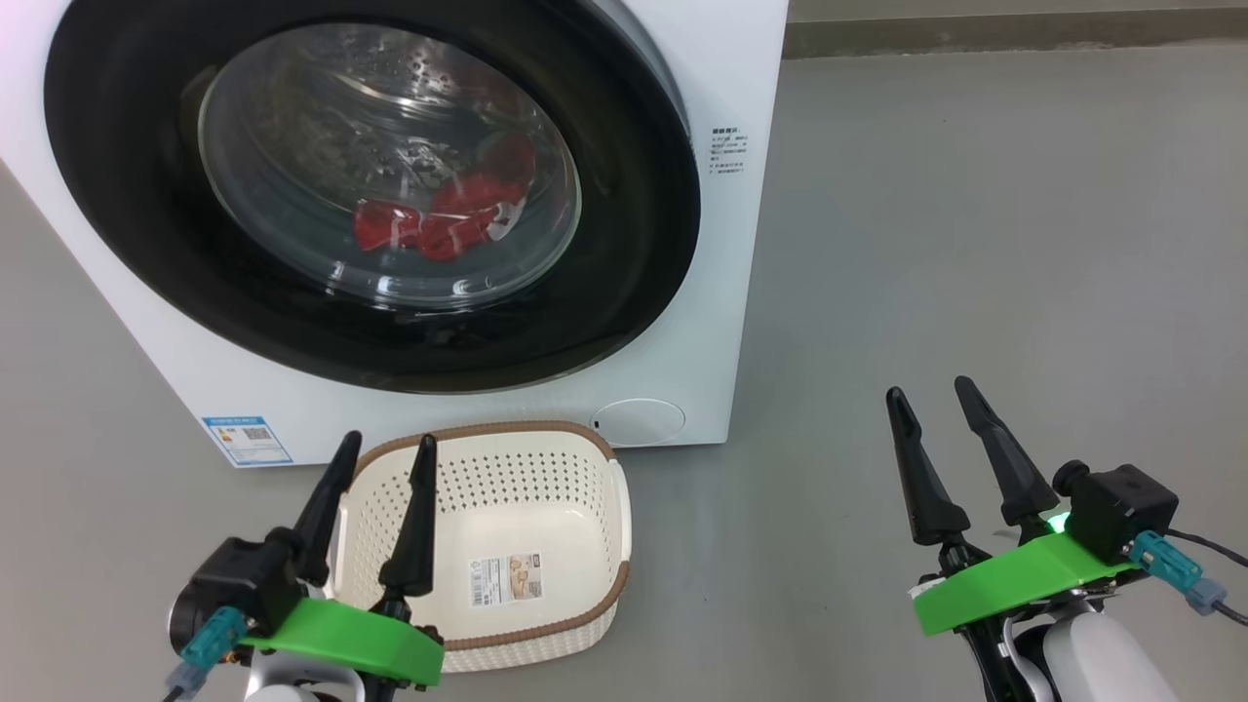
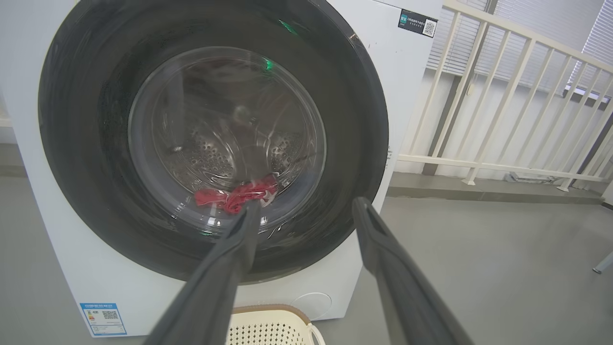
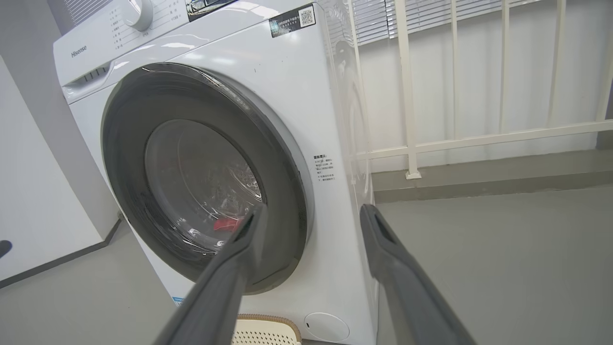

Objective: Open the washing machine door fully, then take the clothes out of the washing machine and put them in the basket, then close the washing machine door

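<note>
The white washing machine (image 1: 468, 419) stands ahead with its round black-rimmed door (image 1: 127, 224) shut. Red clothes (image 1: 444, 219) lie in the drum behind the glass, and the left wrist view shows them too (image 2: 237, 196). The cream basket (image 1: 595, 526) with a brown rim sits on the floor right in front of the machine. My left gripper (image 1: 388, 450) hovers open over the basket's left side, holding nothing. My right gripper (image 1: 934, 394) is open and holds nothing, over bare floor to the right of the machine. The door (image 3: 282, 191) also appears in the right wrist view.
Grey floor (image 1: 975, 244) spreads to the right of the machine. A white railing (image 2: 503, 96) stands behind it on the right, above a low ledge. A white wall (image 3: 28, 206) runs along the machine's left side.
</note>
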